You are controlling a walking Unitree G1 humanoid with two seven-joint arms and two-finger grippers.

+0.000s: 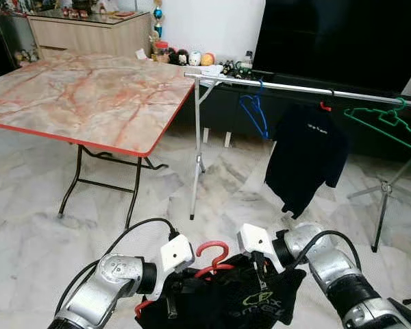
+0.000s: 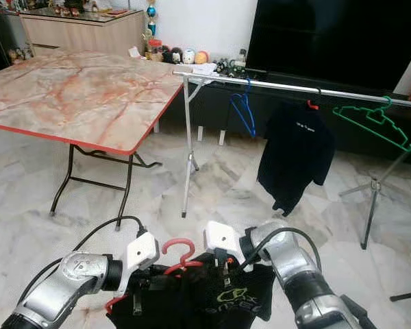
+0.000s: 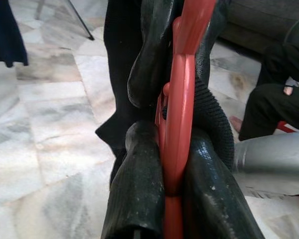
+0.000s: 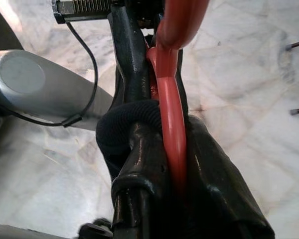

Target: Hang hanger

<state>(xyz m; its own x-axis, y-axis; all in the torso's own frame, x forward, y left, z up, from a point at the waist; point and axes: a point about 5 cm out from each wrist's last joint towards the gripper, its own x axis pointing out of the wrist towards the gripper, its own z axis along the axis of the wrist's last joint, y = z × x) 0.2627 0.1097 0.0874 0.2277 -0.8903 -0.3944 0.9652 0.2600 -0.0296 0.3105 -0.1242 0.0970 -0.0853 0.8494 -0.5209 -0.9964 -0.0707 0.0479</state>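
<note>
A red hanger point(image 1: 212, 257) carrying a black shirt point(image 1: 240, 305) with a green logo is held low in front of me, its hook pointing up. My left gripper point(image 1: 170, 293) is shut on the hanger's left shoulder, and the left wrist view has the red bar point(image 3: 182, 124) clamped between the black fingers point(image 3: 137, 189). My right gripper point(image 1: 260, 273) is shut on the right shoulder, with the red bar point(image 4: 170, 129) and shirt collar pinched between its fingers point(image 4: 139, 164). The silver clothes rail point(image 1: 294, 88) stands ahead, well beyond both grippers.
On the rail hang a blue hanger point(image 1: 255, 113), a dark shirt point(image 1: 308, 154) on a red hanger, and a green hanger point(image 1: 387, 123). A marble-top folding table point(image 1: 89, 92) stands left. A person in black point(image 3: 274, 84) sits on the floor in the left wrist view.
</note>
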